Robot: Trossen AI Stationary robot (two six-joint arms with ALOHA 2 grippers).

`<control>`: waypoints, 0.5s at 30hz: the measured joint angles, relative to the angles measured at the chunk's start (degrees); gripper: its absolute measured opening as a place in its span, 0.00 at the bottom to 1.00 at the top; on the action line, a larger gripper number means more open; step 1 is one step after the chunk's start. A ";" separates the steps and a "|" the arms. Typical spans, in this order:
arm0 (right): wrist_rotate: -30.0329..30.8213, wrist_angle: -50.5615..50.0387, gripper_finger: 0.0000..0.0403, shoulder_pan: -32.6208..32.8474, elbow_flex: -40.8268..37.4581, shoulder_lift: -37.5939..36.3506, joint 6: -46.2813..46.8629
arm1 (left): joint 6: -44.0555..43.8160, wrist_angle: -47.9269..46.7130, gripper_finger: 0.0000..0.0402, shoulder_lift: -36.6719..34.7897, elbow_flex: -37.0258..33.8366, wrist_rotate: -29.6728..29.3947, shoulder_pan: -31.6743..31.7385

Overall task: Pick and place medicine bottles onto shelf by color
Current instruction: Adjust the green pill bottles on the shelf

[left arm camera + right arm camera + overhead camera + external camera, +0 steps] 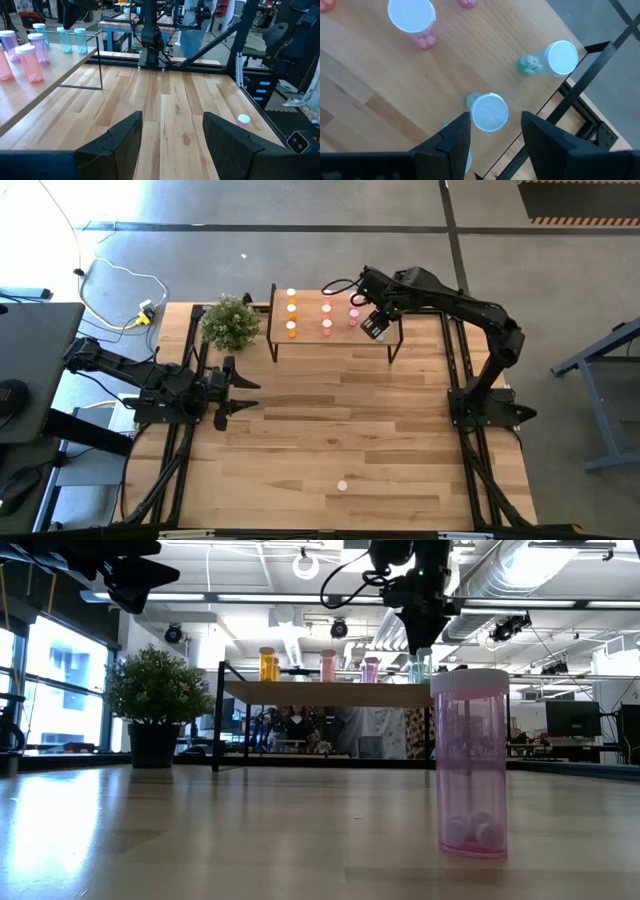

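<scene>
Dark and folded at the elbow, the right arm is reaching over the shelf (330,340), its right gripper (491,131) pointing straight down with fingers parted, gripping nothing, above a pale green bottle (489,111) near the shelf's end. Orange bottles (291,313) and pink bottles (327,316) are standing in rows on the shelf, while one pink bottle (470,762) is standing alone on the tabletop (340,440). The left gripper (171,137) is hanging level and open over the table's left side; no legible writing is showing.

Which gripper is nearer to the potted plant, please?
Left. The left gripper sits just in front of the potted plant; the right gripper hovers over the shelf's far end.
</scene>
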 joint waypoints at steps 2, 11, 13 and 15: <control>-0.07 -0.04 0.41 -0.04 0.00 0.00 0.01 | 0.13 0.01 0.50 0.00 0.00 0.00 0.00; -0.04 -0.08 0.41 -0.04 0.00 0.00 -0.01 | 0.14 0.01 0.50 0.00 0.01 0.00 0.00; -0.06 -0.08 0.41 -0.04 0.00 0.00 0.00 | 0.13 0.01 0.50 0.00 0.00 0.00 0.00; -0.06 -0.10 0.41 -0.04 0.00 0.00 0.01 | 0.13 0.01 0.50 0.00 0.00 0.00 0.00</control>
